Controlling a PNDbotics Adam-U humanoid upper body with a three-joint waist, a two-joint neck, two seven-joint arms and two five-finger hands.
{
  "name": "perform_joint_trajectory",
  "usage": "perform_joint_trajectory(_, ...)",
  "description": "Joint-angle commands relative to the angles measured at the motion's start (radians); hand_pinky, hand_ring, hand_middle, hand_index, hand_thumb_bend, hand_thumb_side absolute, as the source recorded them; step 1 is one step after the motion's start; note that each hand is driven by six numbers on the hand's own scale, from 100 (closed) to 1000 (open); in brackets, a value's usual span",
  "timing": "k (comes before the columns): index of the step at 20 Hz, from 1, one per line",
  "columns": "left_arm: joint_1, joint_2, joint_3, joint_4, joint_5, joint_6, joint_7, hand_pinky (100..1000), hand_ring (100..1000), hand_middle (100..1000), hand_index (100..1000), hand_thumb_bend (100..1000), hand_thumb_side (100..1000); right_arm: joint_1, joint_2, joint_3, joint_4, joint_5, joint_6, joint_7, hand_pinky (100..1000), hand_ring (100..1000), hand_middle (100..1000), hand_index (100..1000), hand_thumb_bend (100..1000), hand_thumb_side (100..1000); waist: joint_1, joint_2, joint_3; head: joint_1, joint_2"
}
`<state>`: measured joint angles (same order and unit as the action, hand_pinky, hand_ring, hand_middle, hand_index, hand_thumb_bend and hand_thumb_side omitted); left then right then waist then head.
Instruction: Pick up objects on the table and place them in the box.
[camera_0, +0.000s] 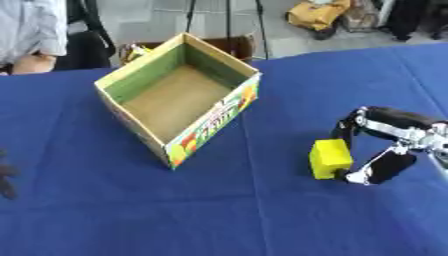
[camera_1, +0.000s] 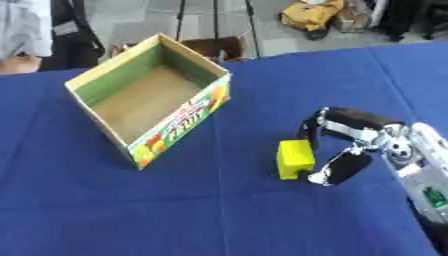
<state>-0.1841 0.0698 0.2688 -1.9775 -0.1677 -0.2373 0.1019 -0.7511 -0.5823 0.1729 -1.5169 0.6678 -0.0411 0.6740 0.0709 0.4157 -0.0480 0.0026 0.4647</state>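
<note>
Right hand (camera_0: 385, 145) round yellow block (camera_0: 330, 158) (contact hidden)

right hand (camera_0: 385, 145) reaching in from the right, fingers and thumb curled, left hand (camera_0: 5, 180) barely peeking at left edge

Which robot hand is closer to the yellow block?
The right robot hand. Its fingers curl around the yellow block on the blue table. The left robot hand barely shows at the far left edge.

Blue tablecloth (camera_0: 105, 210), yellow bag (camera_0: 317, 14) on floor
</note>
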Motion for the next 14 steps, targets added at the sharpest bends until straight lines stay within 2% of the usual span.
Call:
perform_joint_trajectory(1, -0.005, 0.007, 0.004, -0.023, 0.006, 0.001, 0.001, 270, 477, 558, 887, 359, 966, -0.016, -0.009, -0.010, -0.009, -0.017, 0.015, -0.021, 745, 807, 410, 512, 100, 219, -0.005, -0.017, 0.002, 0.000, -0.011)
perform_joint_trajectory(7, -0.006, 0.007, 0.004, -0.023, 0.007, 0.003, 0.001, 269, 477, 557, 888, 352, 965, -0.021, -0.007, -0.020, -0.030, -0.071, 0.061, -0.087, 735, 798, 365, 450, 100, 198, -0.006, -0.016, 0.002, 0.001, -0.013)
perform_joint_trajectory(8, -0.006, 0.007, 0.004, -0.023, 0.007, 0.003, 0.001, 269, 477, 557, 888, 352, 965, -0.022, -0.006, -0.021, -0.035, -0.077, 0.068, -0.098, 735, 799, 362, 444, 100, 264, -0.006, -0.016, 0.003, 0.002, -0.013)
perform_joint_trajectory(9, -0.006, 0.007, 0.004, -0.023, 0.007, 0.002, 0.001, 269, 476, 558, 888, 350, 965, -0.024, -0.005, -0.023, -0.040, -0.083, 0.074, -0.108, 735, 799, 356, 440, 113, 197, -0.006, -0.017, 0.003, 0.002, -0.013)
perform_joint_trajectory(14, -0.006, 0.008, 0.004, -0.023, 0.009, 0.002, 0.001, 269, 476, 558, 888, 352, 966, -0.041, -0.001, -0.036, -0.076, -0.102, 0.099, -0.149, 733, 794, 339, 419, 130, 199, -0.007, -0.017, 0.003, 0.001, -0.015)
